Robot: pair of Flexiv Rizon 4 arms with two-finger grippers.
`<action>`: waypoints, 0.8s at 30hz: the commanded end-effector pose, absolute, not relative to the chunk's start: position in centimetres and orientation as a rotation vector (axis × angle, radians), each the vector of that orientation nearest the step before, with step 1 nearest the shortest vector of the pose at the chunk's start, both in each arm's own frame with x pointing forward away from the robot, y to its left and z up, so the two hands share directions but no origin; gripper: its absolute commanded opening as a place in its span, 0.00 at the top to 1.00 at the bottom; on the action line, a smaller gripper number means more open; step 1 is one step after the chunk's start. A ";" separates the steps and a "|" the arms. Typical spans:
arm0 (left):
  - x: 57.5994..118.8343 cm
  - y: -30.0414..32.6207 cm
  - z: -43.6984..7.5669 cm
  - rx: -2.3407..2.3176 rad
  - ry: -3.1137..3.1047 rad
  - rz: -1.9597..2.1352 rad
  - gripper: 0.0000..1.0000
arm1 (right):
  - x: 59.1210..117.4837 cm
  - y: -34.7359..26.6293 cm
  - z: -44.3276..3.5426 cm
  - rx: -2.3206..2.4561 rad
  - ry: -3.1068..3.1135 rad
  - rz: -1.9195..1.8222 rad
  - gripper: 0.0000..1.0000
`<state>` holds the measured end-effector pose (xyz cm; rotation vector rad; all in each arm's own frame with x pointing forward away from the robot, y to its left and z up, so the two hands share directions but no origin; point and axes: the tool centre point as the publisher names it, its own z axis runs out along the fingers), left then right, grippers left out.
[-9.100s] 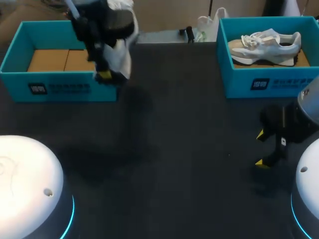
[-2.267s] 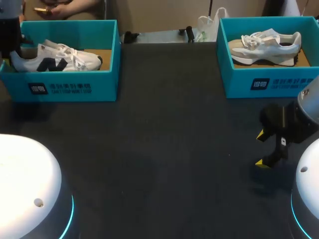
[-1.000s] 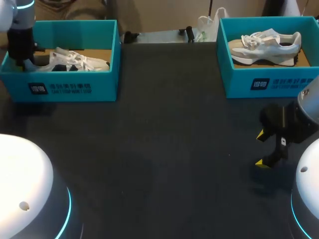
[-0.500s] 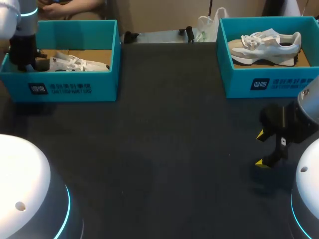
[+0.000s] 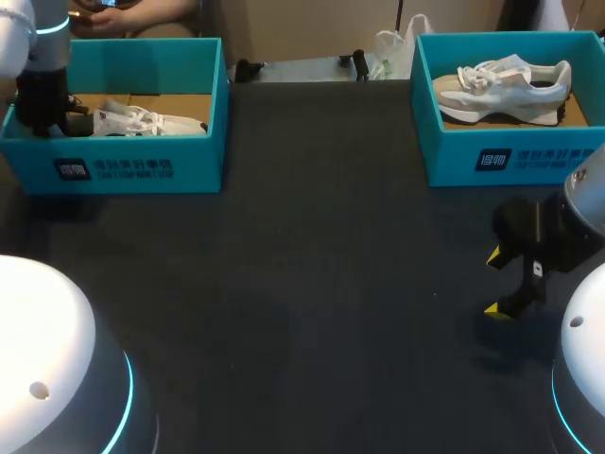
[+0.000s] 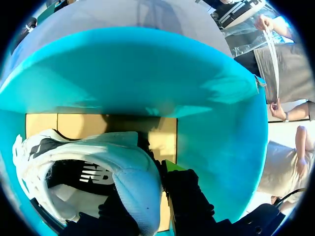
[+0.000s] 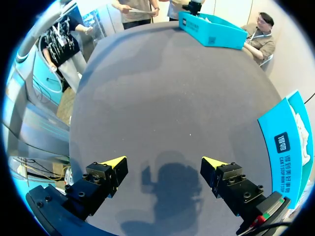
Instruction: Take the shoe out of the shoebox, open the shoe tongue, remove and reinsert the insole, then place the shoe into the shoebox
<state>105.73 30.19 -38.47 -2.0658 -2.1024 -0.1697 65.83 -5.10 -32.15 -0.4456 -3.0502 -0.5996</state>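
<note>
Head view shows the change at the far left: the left shoebox [image 5: 142, 168], which stood empty some seconds ago while the left arm [image 5: 43, 85] carried the shoe above it, now has the white shoe [image 5: 142, 120] lying inside on its cardboard floor, toe toward the table's middle. Over the last second the shoe has sunk lower behind the front wall and barely shifts any more, and the arm has settled at the heel end. By my judgement the closing step, putting the shoe back into the box, is as good as done, and what remains is letting go and lifting clear without dragging the heel up.

From the left wrist view, the left gripper [image 6: 150, 191] straddles the padded heel collar, with one of its fingers [image 6: 189, 196] outside the heel and the other down inside the shoe's mouth. They appear to pinch the heel wall between them, standing only as far apart as that wall is thick.

Further right, the table [image 5: 312, 284] lies between the boxes. The right gripper [image 5: 494, 282] hovers over the table near its own base exactly as before, fingers spread wide with nothing between them. Behind it, the right shoebox [image 5: 510, 161] holds a grey shoe [image 5: 506, 85], untouched.
</note>
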 end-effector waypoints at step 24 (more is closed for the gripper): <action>105.1 28.3 -33.2 -2.188 -2.140 -0.162 0.00 | 65.7 -5.1 -32.1 -0.448 -3.053 -0.597 0.00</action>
